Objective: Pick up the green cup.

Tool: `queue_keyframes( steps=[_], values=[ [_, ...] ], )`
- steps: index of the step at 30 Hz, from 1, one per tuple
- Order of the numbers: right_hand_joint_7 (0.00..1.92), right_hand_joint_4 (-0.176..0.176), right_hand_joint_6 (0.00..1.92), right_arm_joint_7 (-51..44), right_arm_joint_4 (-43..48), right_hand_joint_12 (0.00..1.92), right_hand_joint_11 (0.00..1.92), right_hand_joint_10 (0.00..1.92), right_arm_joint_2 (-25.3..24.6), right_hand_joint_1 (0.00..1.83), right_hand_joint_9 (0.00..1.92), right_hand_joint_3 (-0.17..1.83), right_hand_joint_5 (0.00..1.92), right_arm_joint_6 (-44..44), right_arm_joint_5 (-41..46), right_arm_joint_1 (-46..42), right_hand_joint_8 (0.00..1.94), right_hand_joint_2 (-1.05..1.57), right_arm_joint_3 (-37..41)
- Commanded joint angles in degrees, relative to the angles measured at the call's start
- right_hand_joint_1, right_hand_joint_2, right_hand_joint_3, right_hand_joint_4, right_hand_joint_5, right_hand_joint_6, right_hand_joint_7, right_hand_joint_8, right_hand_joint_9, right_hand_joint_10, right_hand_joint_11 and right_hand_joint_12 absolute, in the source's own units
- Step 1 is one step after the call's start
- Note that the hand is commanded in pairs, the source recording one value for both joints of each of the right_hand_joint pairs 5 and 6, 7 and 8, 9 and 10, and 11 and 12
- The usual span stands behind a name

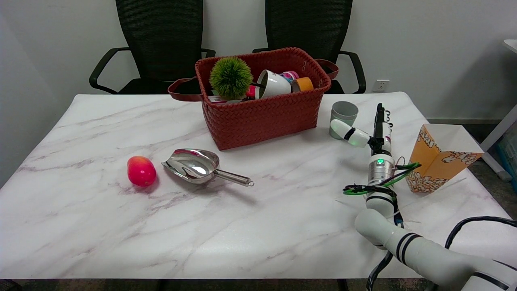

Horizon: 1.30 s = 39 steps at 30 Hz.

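The green cup (pixel 343 114) stands upright on the marble table, just right of the red basket. My right hand (pixel 369 131) reaches in from the lower right and sits edge-on beside the cup, on its right. Its thumb stretches left across the cup's lower front and looks to touch the wall, while the other fingers (pixel 379 117) point straight away from me, about a hand's width right of the cup. Nothing is gripped, and the cup rests on the table.
A red woven basket (pixel 264 115) holds a green spiky ball, a white mug and small jars. A popcorn box (pixel 434 159) lies close to the right of my wrist. A metal scoop (pixel 198 165) and a red mango-like fruit (pixel 141 171) lie at the left.
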Motion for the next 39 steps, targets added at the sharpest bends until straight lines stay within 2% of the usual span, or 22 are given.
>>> queue_keyframes(
  steps=[1,18,39],
  values=[
    [0.00,0.000,0.00,1.0,-3.4,0.00,0.00,0.00,0.7,1.01,0.00,0.36,0.00,-9.0,-0.1,4.5,0.00,0.01,0.1],
    [0.00,0.000,0.00,1.2,-11.4,0.00,0.00,0.00,-0.4,1.01,0.00,0.34,0.00,-13.2,-2.9,10.2,0.00,0.00,-1.2],
    [0.00,0.000,0.00,1.4,-16.1,0.00,0.00,0.00,-1.4,1.02,0.00,0.35,0.00,-15.6,-2.6,13.7,0.00,-0.01,-1.4]
  ],
)
